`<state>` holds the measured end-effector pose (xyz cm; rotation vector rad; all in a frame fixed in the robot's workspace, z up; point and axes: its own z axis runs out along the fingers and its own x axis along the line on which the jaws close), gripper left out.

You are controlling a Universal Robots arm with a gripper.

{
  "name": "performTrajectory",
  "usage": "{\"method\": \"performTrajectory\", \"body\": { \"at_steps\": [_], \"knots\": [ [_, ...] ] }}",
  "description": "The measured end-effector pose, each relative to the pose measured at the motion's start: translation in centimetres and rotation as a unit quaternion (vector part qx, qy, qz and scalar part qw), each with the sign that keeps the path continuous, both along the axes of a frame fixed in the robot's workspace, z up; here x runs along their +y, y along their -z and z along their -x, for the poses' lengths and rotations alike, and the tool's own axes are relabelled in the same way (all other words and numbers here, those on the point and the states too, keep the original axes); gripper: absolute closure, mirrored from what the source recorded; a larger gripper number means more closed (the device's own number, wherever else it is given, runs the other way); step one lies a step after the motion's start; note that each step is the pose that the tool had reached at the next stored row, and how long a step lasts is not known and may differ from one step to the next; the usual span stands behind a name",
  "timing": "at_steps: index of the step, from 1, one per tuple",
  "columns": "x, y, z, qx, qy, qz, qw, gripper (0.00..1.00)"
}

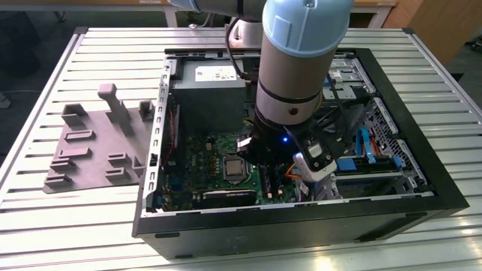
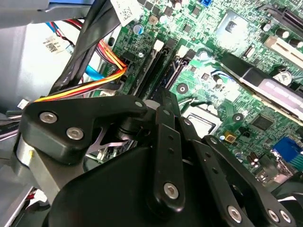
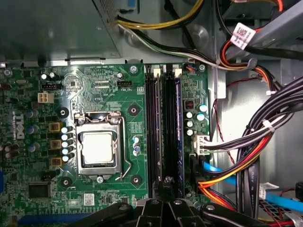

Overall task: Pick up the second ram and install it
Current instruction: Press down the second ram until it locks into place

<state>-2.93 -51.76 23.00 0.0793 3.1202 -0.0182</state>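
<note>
The gripper [image 3: 165, 183] is held low inside the open black computer case [image 1: 421, 141], its tip over the long black memory slots [image 3: 152, 127] of the green circuit board [image 3: 94, 85]. The second ram cannot be told apart from these dark slots, whose long axis runs twelve to six in the exterior view. The jaws are fully shut on nothing. The slots are hemmed in by bundled cables [image 3: 251, 142] and the square metal socket [image 3: 98, 149]. The grey plastic holder block [image 1: 94, 147] lies at nine o'clock of the case.

exterior view high above open computer case [image 1: 301, 226], wrist views close over motherboard [image 3: 118, 94]
</note>
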Motion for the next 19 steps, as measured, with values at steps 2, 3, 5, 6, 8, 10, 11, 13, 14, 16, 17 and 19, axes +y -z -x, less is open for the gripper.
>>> {"method": "performTrajectory", "body": {
  "at_steps": [2,3,5,6,8,10,11,13,14,16,17,19],
  "knots": [
    [0.0,0.32,0.03,0.0,0.0,0.0,1.0,0.89],
    [-0.01,0.41,0.04,0.0,0.0,-0.0001,1.0,0.89],
    [-0.01,0.42,0.04,0.0,0.0,0.0001,1.0,0.89],
    [-0.01,0.42,0.04,0.0,0.0,0.0001,1.0,0.89],
    [-0.01,0.63,0.04,0.0,0.0,-0.0002,1.0,0.89],
    [-0.03,0.79,0.04,0.0,0.0,0.0,1.0,0.89],
    [-0.03,0.79,0.04,0.0,0.0,0.0,1.0,0.89],
    [-0.03,0.8,0.04,0.0,0.0,0.0001,1.0,0.89],
    [-0.03,0.88,0.04,0.0,0.0,0.0,1.0,0.89],
    [-0.05,1.05,0.04,0.0001,0.0,0.0005,1.0,0.89],
    [-0.05,1.09,0.04,0.0001,0.0,0.0003,1.0,0.89],
    [-0.04,1.11,0.04,0.0,0.0,0.0,1.0,0.89]
  ]
}}
